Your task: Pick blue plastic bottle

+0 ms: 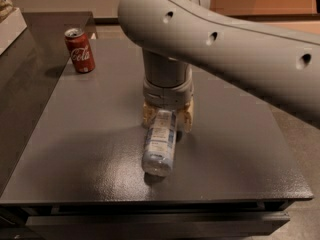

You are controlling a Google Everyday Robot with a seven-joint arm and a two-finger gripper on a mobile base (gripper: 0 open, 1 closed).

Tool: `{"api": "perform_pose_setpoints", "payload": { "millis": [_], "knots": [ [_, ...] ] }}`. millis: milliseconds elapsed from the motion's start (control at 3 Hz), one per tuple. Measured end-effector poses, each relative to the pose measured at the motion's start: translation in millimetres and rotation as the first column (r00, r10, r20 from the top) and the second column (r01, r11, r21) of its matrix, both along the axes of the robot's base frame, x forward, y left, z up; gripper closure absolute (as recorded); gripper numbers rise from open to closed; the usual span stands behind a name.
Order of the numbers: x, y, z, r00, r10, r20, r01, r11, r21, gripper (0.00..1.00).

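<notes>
The blue plastic bottle (160,145) is clear bluish with a white-and-blue label. It lies on its side on the dark grey table (90,134), near the front middle, with its length running away from the camera. My gripper (166,122) points straight down over the bottle's far end. Its tan fingers (148,116) are closing in on both sides of that end, but it is not yet shut on the bottle. The bottle's cap end is hidden under the gripper's wrist. The near end rests by the table's front.
A red cola can (79,50) stands upright at the table's back left. My large grey arm (230,39) spans the upper right of the view. A lighter counter edge (10,24) sits at the far left. The table's front edge (150,201) is close to the bottle.
</notes>
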State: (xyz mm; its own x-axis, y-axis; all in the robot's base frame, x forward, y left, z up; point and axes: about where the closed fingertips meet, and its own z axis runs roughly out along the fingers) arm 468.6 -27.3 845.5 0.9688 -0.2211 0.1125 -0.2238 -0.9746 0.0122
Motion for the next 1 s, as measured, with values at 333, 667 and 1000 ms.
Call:
{"api": "perform_pose_setpoints", "payload": {
  "millis": [333,667,1000],
  "knots": [
    [-2.6,1.9,9.1,0.9998,-0.014,-0.015,0.014,1.0,0.023,0.64],
    [-1.2,7.8,35.6,0.9944,-0.098,-0.038,0.101,0.991,0.086,0.89],
    [10.4,14.3,70.3,0.9733,-0.221,-0.061,0.228,0.964,0.139,1.0]
  ]
}}
